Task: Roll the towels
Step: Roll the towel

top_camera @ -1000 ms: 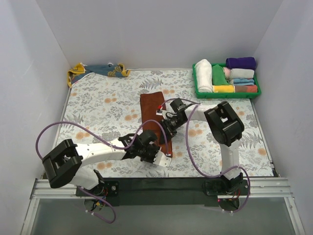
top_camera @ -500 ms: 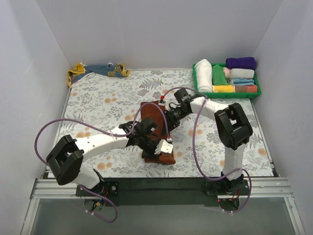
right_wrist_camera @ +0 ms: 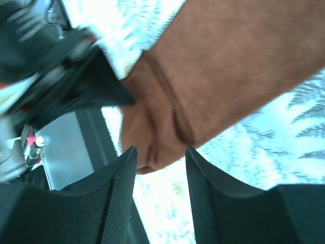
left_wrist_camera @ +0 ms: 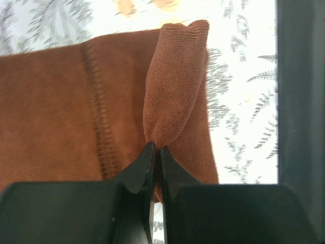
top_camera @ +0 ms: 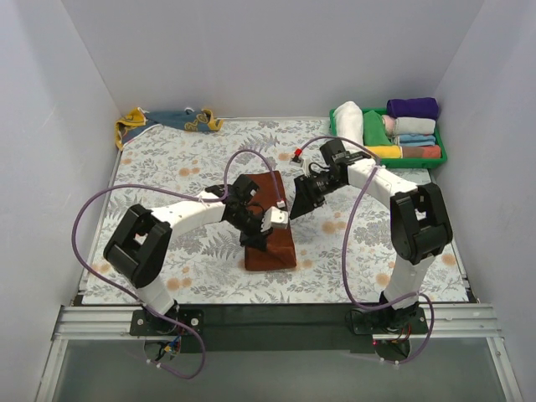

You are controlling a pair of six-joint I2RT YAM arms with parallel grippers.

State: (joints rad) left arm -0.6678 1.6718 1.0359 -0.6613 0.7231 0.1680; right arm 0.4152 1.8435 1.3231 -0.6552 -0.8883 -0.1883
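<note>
Left fingers (left_wrist_camera: 138,172) pinch a fold of the towel (left_wrist_camera: 51,112), still close to its near end, having moved up the top view with it. Right gripper (right_wrist_camera: 159,152), jaws apart, has drawn aside; rolling looks barely begun.

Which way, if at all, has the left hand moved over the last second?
Yes. The left hand, shut on the rust-brown towel, has moved up the top view, closer to the green tray.
</note>
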